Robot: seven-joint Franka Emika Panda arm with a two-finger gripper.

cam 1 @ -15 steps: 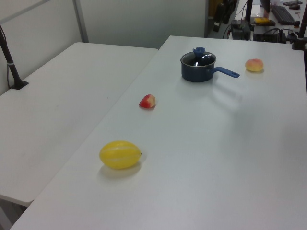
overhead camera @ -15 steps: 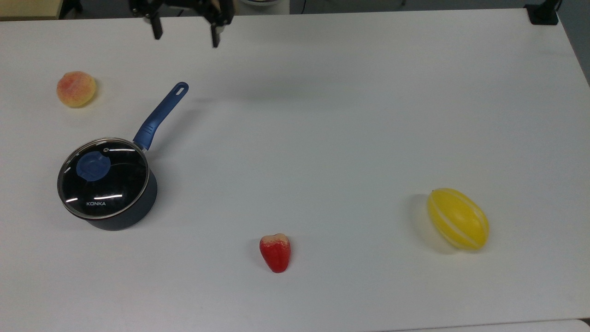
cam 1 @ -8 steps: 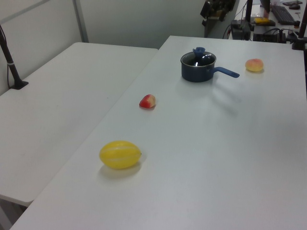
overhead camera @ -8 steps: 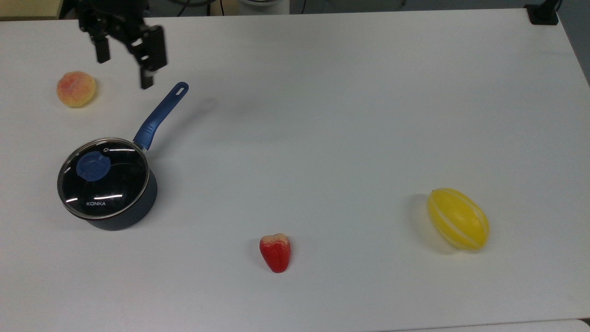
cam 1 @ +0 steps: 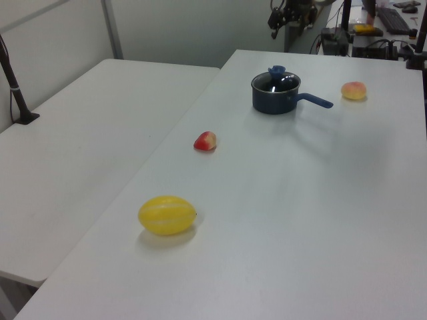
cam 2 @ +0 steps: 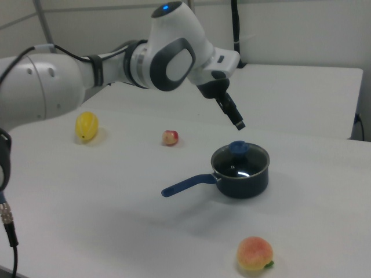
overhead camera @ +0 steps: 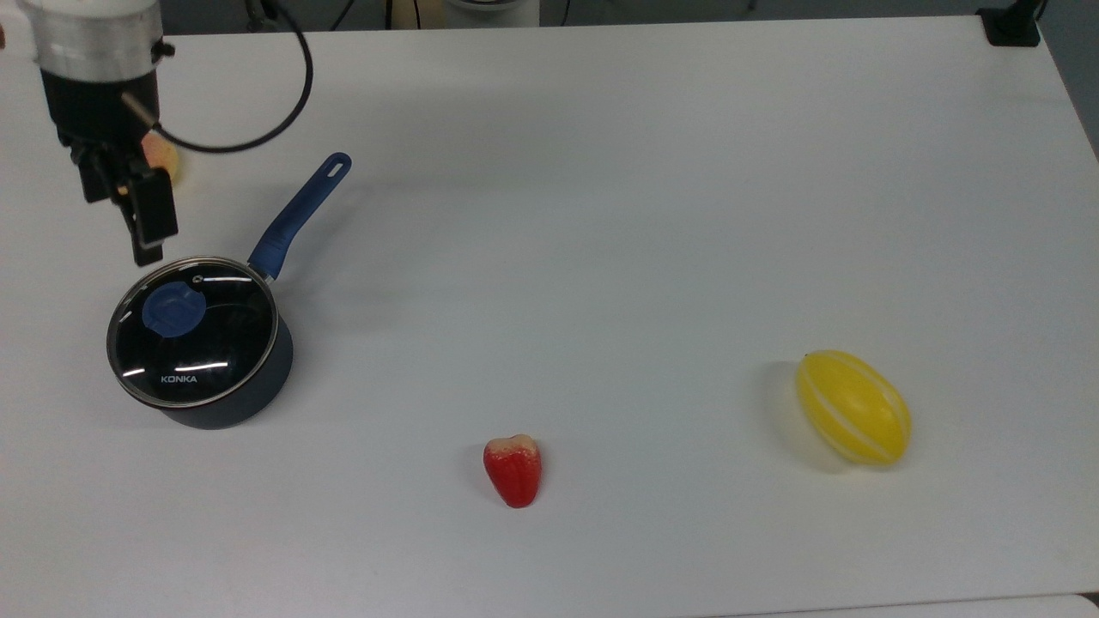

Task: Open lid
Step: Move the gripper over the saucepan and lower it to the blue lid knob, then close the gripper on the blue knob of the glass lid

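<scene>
Since the earlier frames, the gripper (overhead camera: pixel 129 225) has been carried from the top edge of the top view down toward its upper left, and it now hangs in the air just above and beside the saucepan (overhead camera: pixel 225 395); nothing else on the table (overhead camera: pixel 601 215) has shifted. Its fingers are spread wide open. The lid (overhead camera: pixel 192 330) is seated flat on the saucepan at the left of the top view, its blue knob (overhead camera: pixel 173 310) off-centre toward the upper left of the glass.

Trouble is judged most likely at the knob. If the gripper is lowered off-centre, the glass could be struck or the knob merely clipped, so that the lid is tilted or the whole pan is dragged. A shallow pinch could let the lid slip once lifted.

In the top view the peach (overhead camera: pixel 161 154) sits close behind the gripper in the upper left and could be knocked, and the blue handle (overhead camera: pixel 300 215) juts toward the upper middle. The table's left edge is near. Wide bare room is left across the centre, with the red fruit (overhead camera: pixel 513 469) and the yellow melon (overhead camera: pixel 853 407) well apart.
</scene>
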